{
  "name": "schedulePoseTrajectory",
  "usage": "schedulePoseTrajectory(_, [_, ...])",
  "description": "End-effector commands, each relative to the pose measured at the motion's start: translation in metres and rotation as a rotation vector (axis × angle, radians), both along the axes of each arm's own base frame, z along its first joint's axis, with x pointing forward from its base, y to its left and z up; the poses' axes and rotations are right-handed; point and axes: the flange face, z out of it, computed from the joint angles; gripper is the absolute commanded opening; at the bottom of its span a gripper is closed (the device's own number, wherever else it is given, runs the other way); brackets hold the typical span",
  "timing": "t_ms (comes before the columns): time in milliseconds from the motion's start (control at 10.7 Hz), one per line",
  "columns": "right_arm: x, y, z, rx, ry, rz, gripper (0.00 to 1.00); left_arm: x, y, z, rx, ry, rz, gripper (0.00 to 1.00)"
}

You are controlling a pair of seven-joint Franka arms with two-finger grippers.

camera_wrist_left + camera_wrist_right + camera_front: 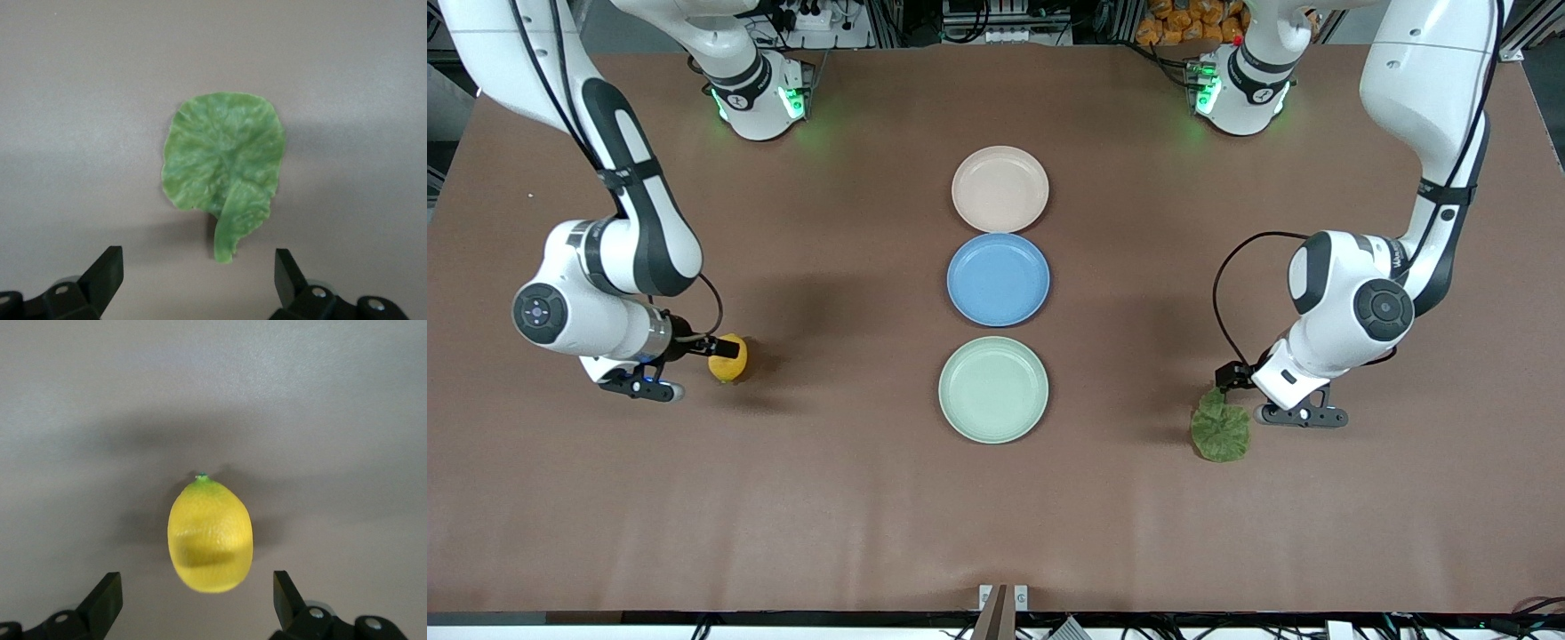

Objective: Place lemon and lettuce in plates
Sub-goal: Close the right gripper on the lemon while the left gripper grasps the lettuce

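Observation:
The yellow lemon (729,357) lies on the table toward the right arm's end. My right gripper (698,351) hangs low beside it, open; in the right wrist view the lemon (210,537) sits just ahead of the gripper (195,597), not between the fingers. The crinkled green lettuce (1220,427) lies flat toward the left arm's end. My left gripper (1238,380) hovers by its stem, open and holding nothing; the left wrist view shows the lettuce (223,160) just ahead of the gripper (198,267). The beige-pink plate (1000,188) and the mint green plate (993,389) stand bare mid-table.
A blue plate (998,278) sits between the two task plates, the three forming a line down the middle of the table. The brown table top (836,480) stretches wide between each gripper and the plates.

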Motion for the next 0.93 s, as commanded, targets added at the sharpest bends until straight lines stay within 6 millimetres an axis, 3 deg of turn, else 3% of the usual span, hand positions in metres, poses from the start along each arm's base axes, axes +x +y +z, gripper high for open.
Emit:
schedulePoseTrajectory(0, [0.002, -0.001, -0.021, 0.002, 0.002, -0.016, 1.0, 0.012, -0.003, -0.012, 0.01, -0.022, 0.004, 1.0])
schedulePoseTrajectory(280, [-0.001, 0.0, -0.044, 0.003, 0.025, -0.021, 1.0, 0.015, -0.005, -0.03, 0.001, -0.05, 0.002, 0.99])
schedulePoseTrajectory(559, [-0.002, -0.001, -0.059, 0.004, 0.034, -0.023, 1.0, 0.018, -0.009, -0.034, 0.0, -0.053, -0.001, 0.99])
schedulePoseTrajectory(652, [-0.002, -0.001, -0.061, 0.003, 0.028, -0.022, 0.83, 0.017, -0.009, -0.037, 0.0, -0.048, -0.001, 0.99])
schedulePoseTrajectory(839, [-0.002, -0.001, -0.062, 0.004, 0.028, -0.025, 0.32, 0.018, -0.009, -0.037, 0.0, -0.048, -0.001, 0.99])
